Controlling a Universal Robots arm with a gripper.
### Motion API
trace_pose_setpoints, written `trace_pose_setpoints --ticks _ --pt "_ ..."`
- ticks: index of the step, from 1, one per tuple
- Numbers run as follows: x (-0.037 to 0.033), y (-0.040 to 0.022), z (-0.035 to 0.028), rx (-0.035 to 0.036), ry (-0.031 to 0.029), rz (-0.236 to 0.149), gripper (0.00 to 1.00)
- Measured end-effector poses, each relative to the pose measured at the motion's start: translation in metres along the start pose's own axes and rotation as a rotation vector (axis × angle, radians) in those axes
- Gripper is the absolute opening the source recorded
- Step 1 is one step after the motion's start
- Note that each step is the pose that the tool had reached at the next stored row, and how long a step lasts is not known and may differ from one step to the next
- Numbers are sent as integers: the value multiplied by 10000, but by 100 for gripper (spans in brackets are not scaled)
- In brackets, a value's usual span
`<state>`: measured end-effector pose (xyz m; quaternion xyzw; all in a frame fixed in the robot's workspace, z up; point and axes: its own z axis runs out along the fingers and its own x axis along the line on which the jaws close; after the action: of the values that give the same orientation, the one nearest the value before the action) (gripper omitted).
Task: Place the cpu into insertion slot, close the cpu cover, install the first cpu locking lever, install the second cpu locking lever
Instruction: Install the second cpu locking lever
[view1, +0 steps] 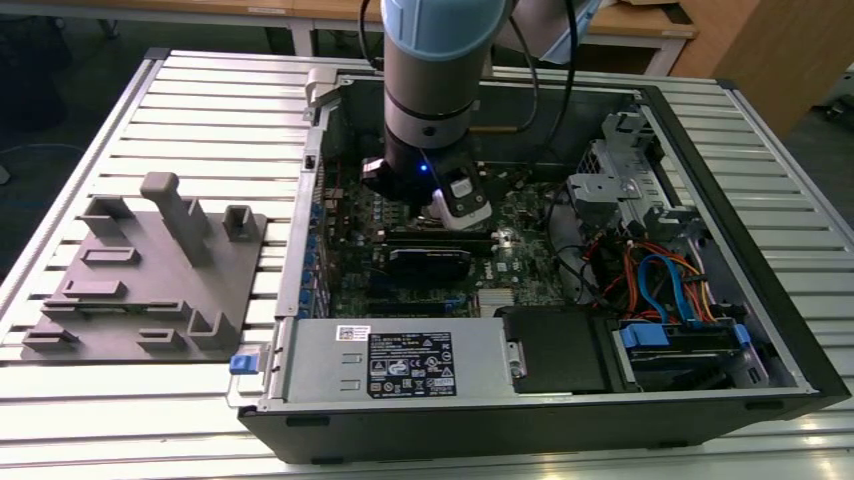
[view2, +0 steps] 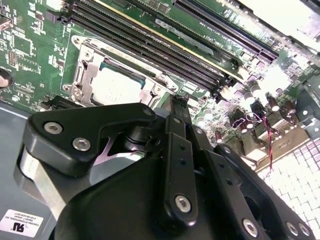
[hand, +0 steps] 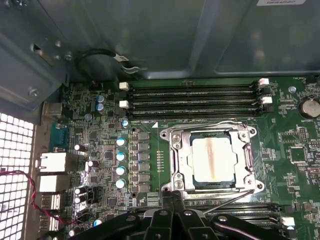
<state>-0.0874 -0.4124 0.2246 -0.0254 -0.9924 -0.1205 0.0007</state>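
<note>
The cpu (hand: 214, 159) lies flat in the insertion slot, pale silver face up; it shows again in the second wrist view (view2: 116, 86). The cpu cover (hand: 179, 162) lies down around it as a silvery frame and hides the slot's inside. One thin wire lever (hand: 200, 125) runs along the side by the memory slots. A second lever (hand: 231, 198) slants along the side nearest my gripper. My gripper (hand: 173, 195) hovers at that edge of the socket, fingers together with nothing seen between them; its black linkage (view2: 176, 150) is in front.
In the exterior view the arm (view1: 427, 120) reaches down into the open computer case (view1: 747, 330). Memory slots (hand: 195, 97), blue-topped capacitors (hand: 120, 156) and rear ports (hand: 50, 165) surround the socket. A power supply (view1: 387, 365) and a grey fixture (view1: 147, 270) lie nearby.
</note>
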Motion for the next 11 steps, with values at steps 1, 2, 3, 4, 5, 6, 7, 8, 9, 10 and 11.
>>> trace_pose_setpoints --ticks 1,2,3,4,5,6,7,8,9,10,11 --pt "0 2 4 -6 0 0 11" --pt "0 3 9 -12 0 0 11" --pt "0 2 16 -14 1 -1 11" --pt "0 2 23 -15 1 0 11" --pt "0 1 30 -16 1 0 11" --pt "0 1 37 -16 1 0 11" --pt "0 0 42 -17 1 0 11" --pt "0 0 48 -17 1 0 11" --pt "0 -1 53 -18 1 0 11" --pt "0 -2 59 -19 1 0 11" --pt "0 -3 66 -20 1 -1 11"
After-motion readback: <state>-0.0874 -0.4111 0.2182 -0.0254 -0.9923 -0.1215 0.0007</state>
